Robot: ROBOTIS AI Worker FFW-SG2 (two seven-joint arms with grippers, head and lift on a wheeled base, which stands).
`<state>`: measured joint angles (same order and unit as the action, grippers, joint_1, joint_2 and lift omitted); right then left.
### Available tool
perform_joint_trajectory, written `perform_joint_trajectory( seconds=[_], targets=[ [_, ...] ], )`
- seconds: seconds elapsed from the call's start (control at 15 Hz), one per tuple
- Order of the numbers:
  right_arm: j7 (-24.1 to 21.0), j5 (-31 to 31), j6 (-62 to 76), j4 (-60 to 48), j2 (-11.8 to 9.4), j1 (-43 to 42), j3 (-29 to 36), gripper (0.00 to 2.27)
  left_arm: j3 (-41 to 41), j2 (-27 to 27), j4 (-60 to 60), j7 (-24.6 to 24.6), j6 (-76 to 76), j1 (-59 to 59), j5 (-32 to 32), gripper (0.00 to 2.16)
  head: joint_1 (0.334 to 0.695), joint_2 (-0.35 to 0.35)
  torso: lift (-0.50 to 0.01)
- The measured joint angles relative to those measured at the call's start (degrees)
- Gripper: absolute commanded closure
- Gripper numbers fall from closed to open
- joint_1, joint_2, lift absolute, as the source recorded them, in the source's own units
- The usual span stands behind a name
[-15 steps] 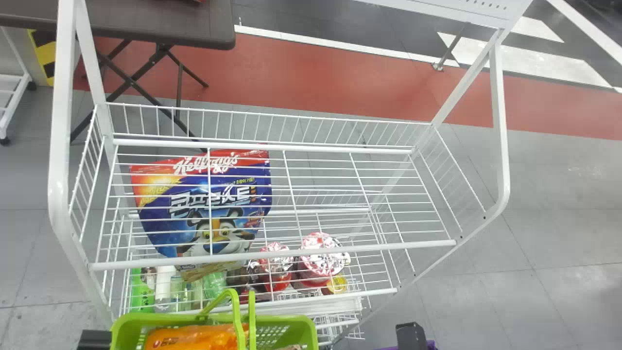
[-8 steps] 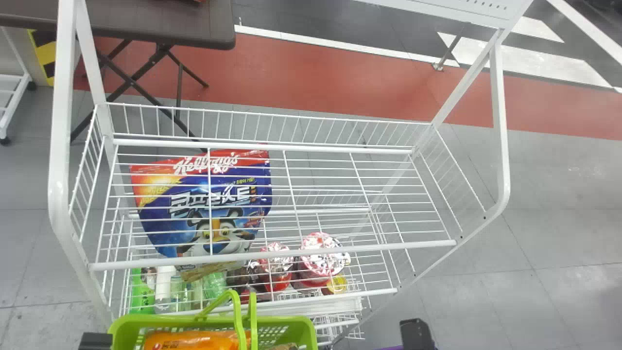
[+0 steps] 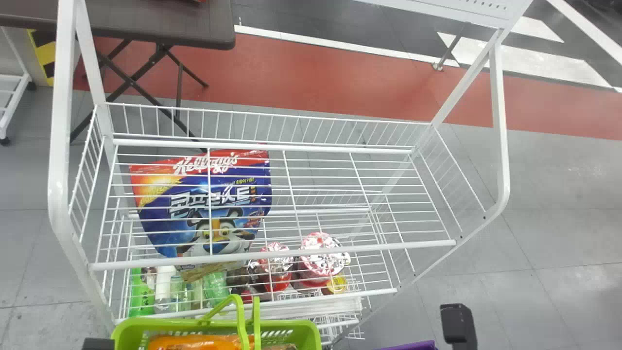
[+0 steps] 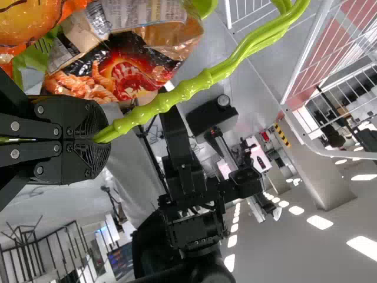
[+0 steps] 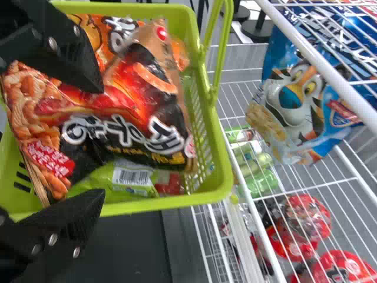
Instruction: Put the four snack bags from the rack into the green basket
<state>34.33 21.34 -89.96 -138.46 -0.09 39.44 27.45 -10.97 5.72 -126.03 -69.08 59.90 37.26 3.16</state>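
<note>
Currently L gripper [image 4: 100,141] clamped on green basket handles [image 4: 177,94]; R gripper [image 5: 103,141] over green basket [image 5: 219,191], fingers apart, nothing pinched. Task bags in basket: orange snack bag [image 5: 91,28], red-and-black snack bag [image 5: 138,112] on top, green bag [image 5: 121,181] under, plus red bit [image 5: 172,183] beside it; can't tell if that = 4th. Cereal bag [image 3: 209,194] in white rack [image 3: 272,253], seen thru bars; prob. not a target. Est.: loading at/near end. Risks: (1) R fingertips snag top bag on withdrawal, dragging it out; (2) handles slip/rotate in L grip under load → basket tips, top bag slides off; (3) basket swings into rack edge if L arm moves fast.
</note>
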Motion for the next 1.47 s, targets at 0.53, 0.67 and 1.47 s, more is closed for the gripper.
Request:
perform_joint_trajectory(
  seconds=[0.53,0.67,1.47],
  targets=[
    [5.86,0.63,65.02,4.15,0.0,4.17,1.23,0.05,0.07,-0.23,0.57,0.32,-0.7,-0.15,-0.08,1.88,0.695,-0.35,-0.007],
    [4.37,0.43,75.25,5.37,0.0,5.32,-1.01,0.06,0.05,-0.29,0.96,0.62,-0.7,-0.38,-0.08,1.88,0.695,-0.35,-0.007],
    [-18.37,-7.84,80.51,-2.61,0.0,11.85,-18.14,0.08,-0.21,-0.1,1.75,0.45,-1.74,-0.31,-0.03,1.88,0.695,-0.35,-0.007]
  ],
)
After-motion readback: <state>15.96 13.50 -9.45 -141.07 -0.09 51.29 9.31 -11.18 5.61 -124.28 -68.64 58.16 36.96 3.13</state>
